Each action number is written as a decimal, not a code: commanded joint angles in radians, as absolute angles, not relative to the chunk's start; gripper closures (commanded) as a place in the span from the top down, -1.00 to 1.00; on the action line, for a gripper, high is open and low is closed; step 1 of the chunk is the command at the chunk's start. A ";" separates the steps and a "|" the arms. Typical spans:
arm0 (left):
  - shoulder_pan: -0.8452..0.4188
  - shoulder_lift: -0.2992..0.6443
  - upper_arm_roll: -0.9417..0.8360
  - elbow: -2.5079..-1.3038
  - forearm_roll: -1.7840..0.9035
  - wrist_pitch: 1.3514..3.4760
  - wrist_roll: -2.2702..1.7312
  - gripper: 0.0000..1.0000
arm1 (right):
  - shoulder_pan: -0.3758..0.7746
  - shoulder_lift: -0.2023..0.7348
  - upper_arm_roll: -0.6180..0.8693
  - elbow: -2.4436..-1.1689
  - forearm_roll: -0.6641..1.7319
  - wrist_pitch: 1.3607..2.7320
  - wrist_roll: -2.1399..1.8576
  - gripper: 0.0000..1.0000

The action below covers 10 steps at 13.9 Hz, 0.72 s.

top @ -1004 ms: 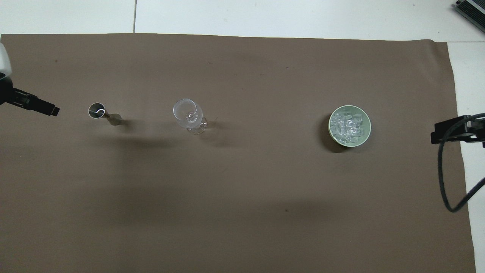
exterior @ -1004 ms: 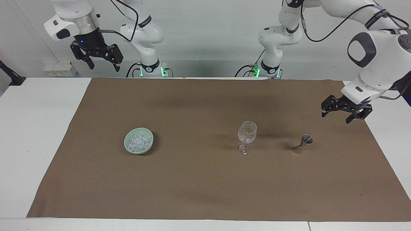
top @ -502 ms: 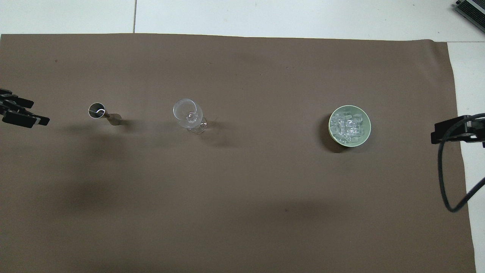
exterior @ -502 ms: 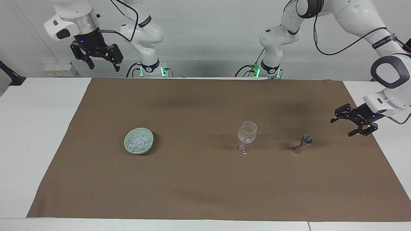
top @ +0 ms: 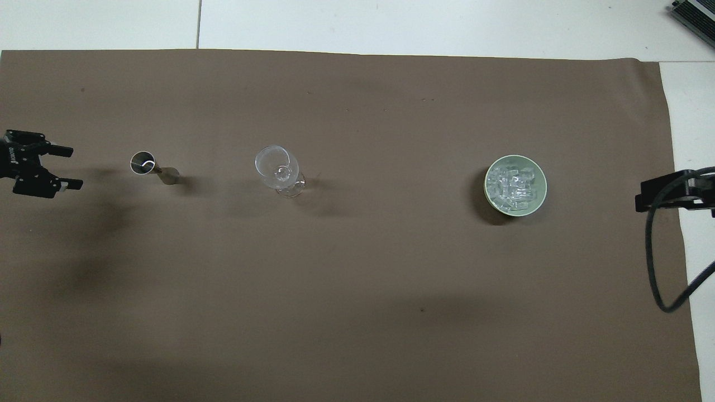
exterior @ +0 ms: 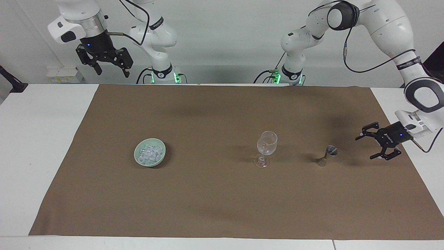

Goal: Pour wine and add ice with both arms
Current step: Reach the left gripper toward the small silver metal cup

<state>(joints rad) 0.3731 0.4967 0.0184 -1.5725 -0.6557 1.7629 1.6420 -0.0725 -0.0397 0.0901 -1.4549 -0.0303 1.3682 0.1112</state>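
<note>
A clear, empty stemmed glass (exterior: pixel 266 147) (top: pixel 277 166) stands upright on the brown mat. Beside it, toward the left arm's end, stands a small metal measuring cup (exterior: pixel 329 155) (top: pixel 148 166); no wine shows and I cannot tell what the cup holds. The ice (exterior: pixel 150 152) (top: pixel 514 183) fills a pale green bowl (exterior: pixel 150 164) (top: pixel 529 207) toward the right arm's end. My left gripper (exterior: pixel 364 148) (top: pixel 75 166) hangs low over the mat beside the metal cup, open, fingers pointing at it, a gap between them. My right gripper (exterior: pixel 112 73) waits high and open over the table's edge by its base.
The brown mat (exterior: pixel 222 201) covers most of the white table (exterior: pixel 38 146). A black cable loop (top: pixel 656 262) hangs at the right arm's end. A small white box (exterior: pixel 62 74) sits off the table past the right gripper.
The left gripper has come down and turned, its open fingers now pointing at the metal cup from the left arm's end. The right arm, glass, cup and bowl have not moved.
</note>
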 commanded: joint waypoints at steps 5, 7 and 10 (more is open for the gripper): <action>0.531 0.647 -0.092 -1.557 -0.905 1.681 1.960 1.00 | -0.092 -0.052 0.094 -1.460 -0.006 1.364 0.083 1.00; 0.560 0.673 -0.124 -1.559 -0.952 1.654 2.011 1.00 | -0.094 -0.052 0.094 -1.460 -0.006 1.364 0.083 1.00; 0.601 0.712 -0.185 -1.546 -0.968 1.606 2.046 1.00 | -0.092 -0.052 0.094 -1.460 -0.008 1.364 0.083 1.00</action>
<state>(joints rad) 0.5578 0.6762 -0.1392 -1.5740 -0.9393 1.6538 1.9973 -0.0725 -0.0397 0.0901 -1.4549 -0.0303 1.3682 0.1112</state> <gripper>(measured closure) 0.000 0.000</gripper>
